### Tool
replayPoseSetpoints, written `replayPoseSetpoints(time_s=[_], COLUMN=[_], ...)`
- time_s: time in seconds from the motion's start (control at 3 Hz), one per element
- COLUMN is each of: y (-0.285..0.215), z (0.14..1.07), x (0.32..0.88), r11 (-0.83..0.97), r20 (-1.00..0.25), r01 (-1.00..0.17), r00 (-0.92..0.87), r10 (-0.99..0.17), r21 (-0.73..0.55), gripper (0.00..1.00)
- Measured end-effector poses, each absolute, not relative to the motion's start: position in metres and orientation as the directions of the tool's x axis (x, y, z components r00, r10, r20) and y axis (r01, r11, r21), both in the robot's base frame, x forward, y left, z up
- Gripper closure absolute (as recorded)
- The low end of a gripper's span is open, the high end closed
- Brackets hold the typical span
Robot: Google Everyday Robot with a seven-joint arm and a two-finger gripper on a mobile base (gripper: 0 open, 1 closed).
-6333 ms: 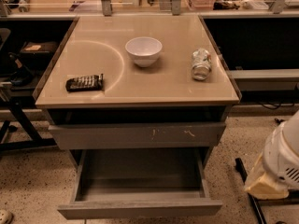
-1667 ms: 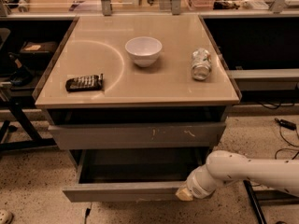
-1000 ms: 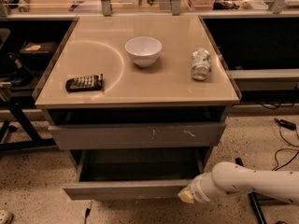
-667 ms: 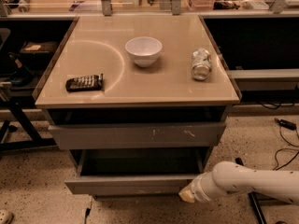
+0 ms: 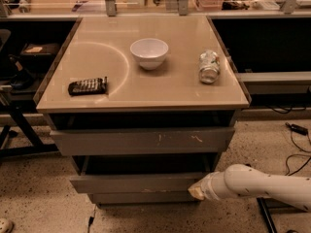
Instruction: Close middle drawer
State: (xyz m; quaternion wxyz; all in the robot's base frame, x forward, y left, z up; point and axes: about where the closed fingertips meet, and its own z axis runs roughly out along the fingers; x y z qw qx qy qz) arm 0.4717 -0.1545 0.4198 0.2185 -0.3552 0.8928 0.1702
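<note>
The middle drawer (image 5: 136,182) is a plain grey front below the scratched top drawer front (image 5: 146,141). It stands out only a little from the cabinet, with a dark gap above it. The narrow bottom front (image 5: 141,197) sits just beneath. My gripper (image 5: 196,191) is at the end of the white arm (image 5: 262,184) that reaches in from the right. It is against the right end of the middle drawer's front, low down.
On the tan cabinet top (image 5: 102,57) stand a white bowl (image 5: 149,52), a crushed can (image 5: 209,66) and a black snack packet. Cables (image 5: 294,130) lie on the speckled floor to the right. Dark shelving (image 5: 19,67) stands at the left.
The middle drawer has slid far into the cabinet, from wide open to partly open. My arm came in from the right and followed the front inward.
</note>
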Motion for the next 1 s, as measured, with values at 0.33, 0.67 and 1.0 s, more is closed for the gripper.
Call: replayPoseSetpoints(time_s=[0.33, 0.67, 1.0], y=[-0.163, -0.165, -0.169], z=[0.423, 0.423, 0.42], x=[0.507, 0.516, 0.545], r11=[0.715, 0.721, 0.736], r20=[-0.564, -0.579, -0.612], r01=[-0.692, -0.687, -0.674], r00=[-0.633, -0.627, -0.608], r10=[-0.53, -0.522, -0.506], r21=[0.105, 0.094, 0.06], gripper=[1.0, 1.0, 1.0])
